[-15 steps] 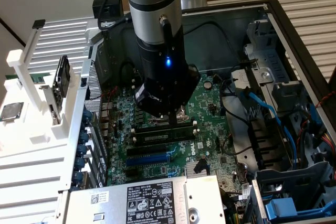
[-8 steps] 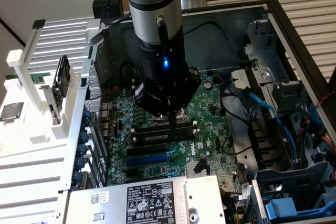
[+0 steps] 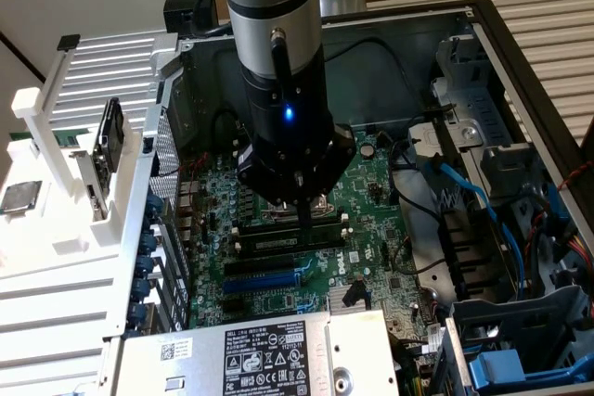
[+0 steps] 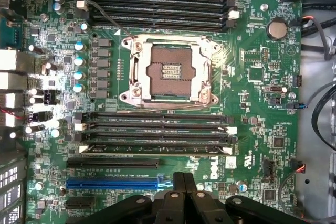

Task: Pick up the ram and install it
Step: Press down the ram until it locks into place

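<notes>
My gripper hangs from the arm over the green motherboard inside the open computer case. Its fingertips point down just above the black memory slots with white end clips. In the wrist view the gripper is shut, with nothing visible between its fingers. It sits off the right end of the blue expansion slot, beside a bank of memory slots. I cannot pick out the ram for sure. A thin green strip lies in the white rack at the exterior view's left.
The open processor socket sits between two banks of slots, the other bank beyond it. A small silver chip rests on the rack. The power supply, blue cables and a drive cage crowd the case.
</notes>
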Robot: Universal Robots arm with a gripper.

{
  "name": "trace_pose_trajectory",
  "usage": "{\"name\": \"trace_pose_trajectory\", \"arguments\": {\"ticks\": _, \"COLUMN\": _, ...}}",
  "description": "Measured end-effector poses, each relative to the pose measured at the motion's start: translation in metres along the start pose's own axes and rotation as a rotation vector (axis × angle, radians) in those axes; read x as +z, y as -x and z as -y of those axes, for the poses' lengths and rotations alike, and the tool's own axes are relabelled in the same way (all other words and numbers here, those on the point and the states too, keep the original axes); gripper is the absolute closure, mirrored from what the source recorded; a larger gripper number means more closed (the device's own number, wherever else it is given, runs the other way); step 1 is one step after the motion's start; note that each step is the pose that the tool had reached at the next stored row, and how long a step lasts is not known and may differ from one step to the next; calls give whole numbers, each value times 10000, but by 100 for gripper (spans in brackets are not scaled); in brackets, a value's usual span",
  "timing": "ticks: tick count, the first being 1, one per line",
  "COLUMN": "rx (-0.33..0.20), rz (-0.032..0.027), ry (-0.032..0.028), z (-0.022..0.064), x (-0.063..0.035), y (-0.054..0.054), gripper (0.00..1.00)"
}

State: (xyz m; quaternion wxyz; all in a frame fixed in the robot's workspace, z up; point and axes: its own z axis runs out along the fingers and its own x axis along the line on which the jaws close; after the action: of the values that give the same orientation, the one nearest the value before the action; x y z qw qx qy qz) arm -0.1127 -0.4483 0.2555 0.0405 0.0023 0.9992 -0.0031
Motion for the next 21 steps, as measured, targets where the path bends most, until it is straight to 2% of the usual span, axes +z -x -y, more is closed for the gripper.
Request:
{"name": "trace_pose_trajectory", "arguments": {"ticks": 6, "rx": 678, "rz": -7, "ry": -56, "z": 0, "x": 1, "y": 0, "gripper": 90}}
{"name": "trace_pose_trajectory", "arguments": {"ticks": 21, "rx": 791, "rz": -7, "ry": -65, "z": 0, "x": 1, "y": 0, "gripper": 90}}
